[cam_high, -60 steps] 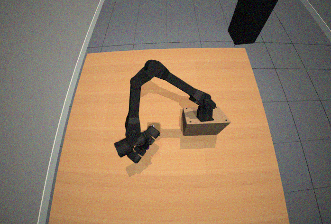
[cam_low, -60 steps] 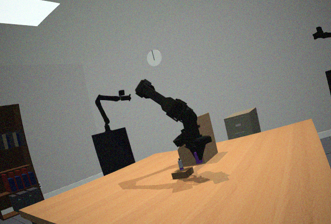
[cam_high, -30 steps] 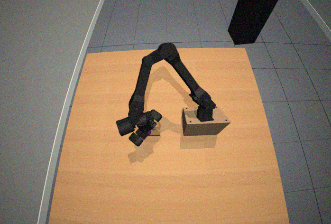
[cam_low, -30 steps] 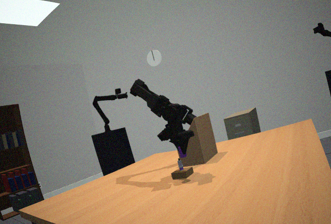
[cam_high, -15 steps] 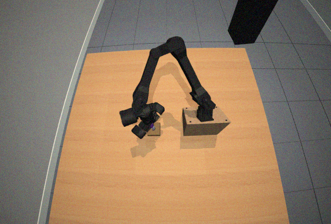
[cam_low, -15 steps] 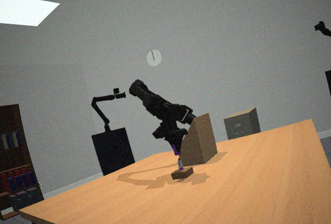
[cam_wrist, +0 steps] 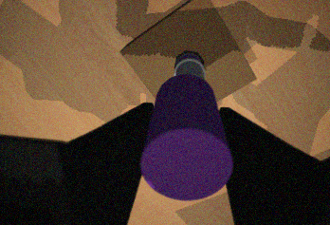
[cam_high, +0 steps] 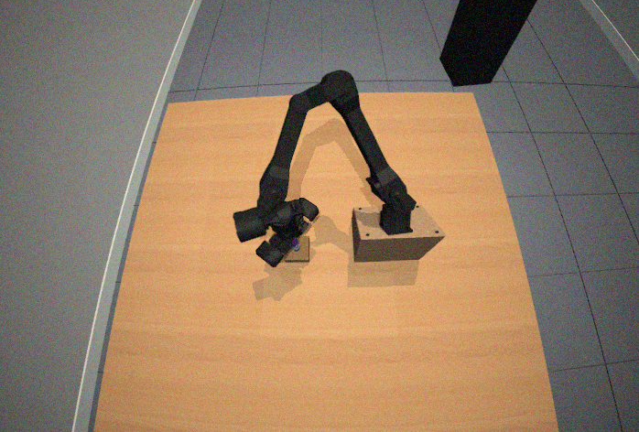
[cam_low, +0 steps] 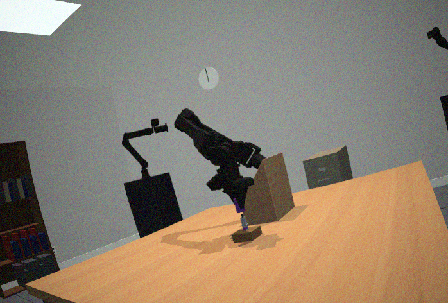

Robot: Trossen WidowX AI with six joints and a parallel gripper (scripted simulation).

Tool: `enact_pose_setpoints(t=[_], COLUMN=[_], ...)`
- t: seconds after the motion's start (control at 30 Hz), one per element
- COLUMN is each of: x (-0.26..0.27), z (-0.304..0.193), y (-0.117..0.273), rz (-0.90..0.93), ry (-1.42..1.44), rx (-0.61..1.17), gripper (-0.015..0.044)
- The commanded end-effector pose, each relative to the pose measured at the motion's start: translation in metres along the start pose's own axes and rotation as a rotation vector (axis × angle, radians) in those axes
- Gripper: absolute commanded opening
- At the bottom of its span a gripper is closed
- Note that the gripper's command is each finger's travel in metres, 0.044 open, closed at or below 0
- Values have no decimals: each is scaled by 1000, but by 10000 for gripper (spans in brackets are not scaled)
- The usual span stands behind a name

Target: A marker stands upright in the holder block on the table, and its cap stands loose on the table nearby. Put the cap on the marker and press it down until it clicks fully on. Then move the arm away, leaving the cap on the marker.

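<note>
My gripper (cam_low: 237, 203) (cam_wrist: 185, 114) is shut on the purple cap (cam_low: 239, 206) (cam_wrist: 187, 163). It holds the cap slightly tilted, just above the marker, with a small gap to the tip in the exterior view. The marker (cam_low: 244, 222) (cam_wrist: 190, 68) stands upright in the holder block (cam_low: 242, 236) (cam_wrist: 223, 78) (cam_high: 302, 255); its grey body and dark tip show in the exterior view. In the wrist view the cap hides the marker's upper part. In the top view the gripper covers most of the cap, and a little purple (cam_high: 294, 242) shows beside the block.
The arm's box-shaped base mount (cam_high: 397, 248) (cam_low: 278, 190) stands on the wooden table (cam_high: 330, 354) (cam_low: 325, 248), to the right of the holder block in the top view. The arm's upper links arch over the table's back part. The arm's shadow falls around the block.
</note>
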State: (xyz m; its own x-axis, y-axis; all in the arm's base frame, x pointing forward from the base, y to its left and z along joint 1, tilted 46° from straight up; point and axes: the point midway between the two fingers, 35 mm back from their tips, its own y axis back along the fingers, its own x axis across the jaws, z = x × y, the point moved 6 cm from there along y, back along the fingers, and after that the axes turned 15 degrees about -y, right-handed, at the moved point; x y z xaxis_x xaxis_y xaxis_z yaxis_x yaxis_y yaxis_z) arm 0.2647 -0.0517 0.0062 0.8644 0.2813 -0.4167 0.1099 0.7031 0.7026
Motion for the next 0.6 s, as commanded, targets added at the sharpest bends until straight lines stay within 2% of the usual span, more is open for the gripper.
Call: enact_pose_setpoints(t=[0.0, 0.57], x=[-1, -2], z=[-1, -1], y=[-8, -36], rz=[-7, -8], ry=[6, 6], rx=[0, 0], gripper=[0, 0])
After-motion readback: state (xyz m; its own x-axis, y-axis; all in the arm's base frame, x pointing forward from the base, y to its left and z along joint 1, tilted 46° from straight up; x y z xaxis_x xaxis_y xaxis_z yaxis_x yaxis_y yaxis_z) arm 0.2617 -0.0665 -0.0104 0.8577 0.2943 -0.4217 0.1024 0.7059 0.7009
